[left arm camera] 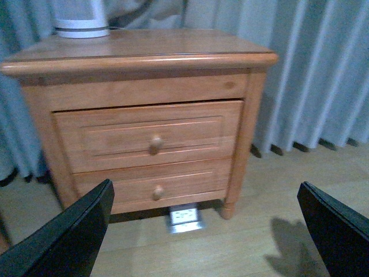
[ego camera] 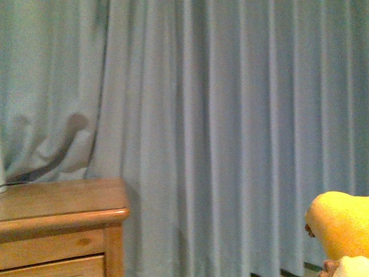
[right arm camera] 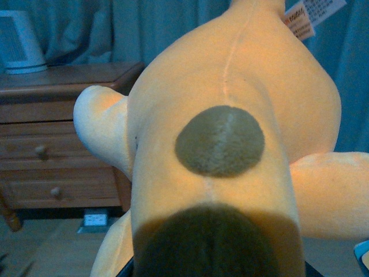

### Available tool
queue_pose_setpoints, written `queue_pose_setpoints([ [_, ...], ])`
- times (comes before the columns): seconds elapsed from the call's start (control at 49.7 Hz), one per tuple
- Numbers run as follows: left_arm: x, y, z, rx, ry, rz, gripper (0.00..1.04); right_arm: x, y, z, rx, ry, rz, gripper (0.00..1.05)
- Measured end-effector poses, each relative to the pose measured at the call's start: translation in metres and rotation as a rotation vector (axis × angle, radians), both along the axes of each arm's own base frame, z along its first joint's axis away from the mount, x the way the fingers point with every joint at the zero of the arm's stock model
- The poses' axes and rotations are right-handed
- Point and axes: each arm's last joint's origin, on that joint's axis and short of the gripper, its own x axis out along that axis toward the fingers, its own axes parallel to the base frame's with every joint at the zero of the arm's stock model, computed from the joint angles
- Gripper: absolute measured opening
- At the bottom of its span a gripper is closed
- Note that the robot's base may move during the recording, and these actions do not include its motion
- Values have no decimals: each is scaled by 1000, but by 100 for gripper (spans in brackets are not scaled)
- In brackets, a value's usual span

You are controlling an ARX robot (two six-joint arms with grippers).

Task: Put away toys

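Note:
The orange-yellow plush toy [right arm camera: 230, 75] fills the right wrist view, with a dark oval patch on its body, stubby pale limbs and a ribbon tag at its far end. My right gripper [right arm camera: 213, 268] is shut on it; the fingers are almost wholly hidden behind the plush. In the front view only part of the plush toy [ego camera: 341, 222] shows, at the lower right in front of the curtain. My left gripper [left arm camera: 202, 231] is open and empty, its black fingers [left arm camera: 69, 236] spread wide, held above the wooden floor in front of the nightstand [left arm camera: 144, 121].
The wooden nightstand has two shut drawers with round knobs [left arm camera: 154, 143]; it also shows in the front view [ego camera: 57, 225] and the right wrist view [right arm camera: 52, 144]. A white device [left arm camera: 81, 20] stands on top. Grey-blue curtains [ego camera: 230, 115] hang behind. A floor socket [left arm camera: 185, 218] lies under the nightstand.

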Motion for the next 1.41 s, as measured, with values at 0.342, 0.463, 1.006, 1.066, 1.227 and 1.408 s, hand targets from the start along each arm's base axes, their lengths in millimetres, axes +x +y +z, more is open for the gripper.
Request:
queue_pose_setpoints([
  [0.342, 0, 0, 0, 0, -1, 1, 99, 0, 0, 0, 0, 0, 4, 20],
  [0.463, 0, 0, 0, 0, -1, -1, 99, 0, 0, 0, 0, 0, 4, 20],
  [1.006, 0, 0, 0, 0, -1, 1, 99, 0, 0, 0, 0, -1, 4, 20],
  [1.066, 0, 0, 0, -1, -1, -2, 99, 0, 0, 0, 0, -1, 4, 20],
  [1.227, 0, 0, 0, 0, -1, 0, 99, 0, 0, 0, 0, -2, 3, 20],
  [1.408, 0, 0, 0, 0, -1, -2, 99, 0, 0, 0, 0, -2, 0, 20],
])
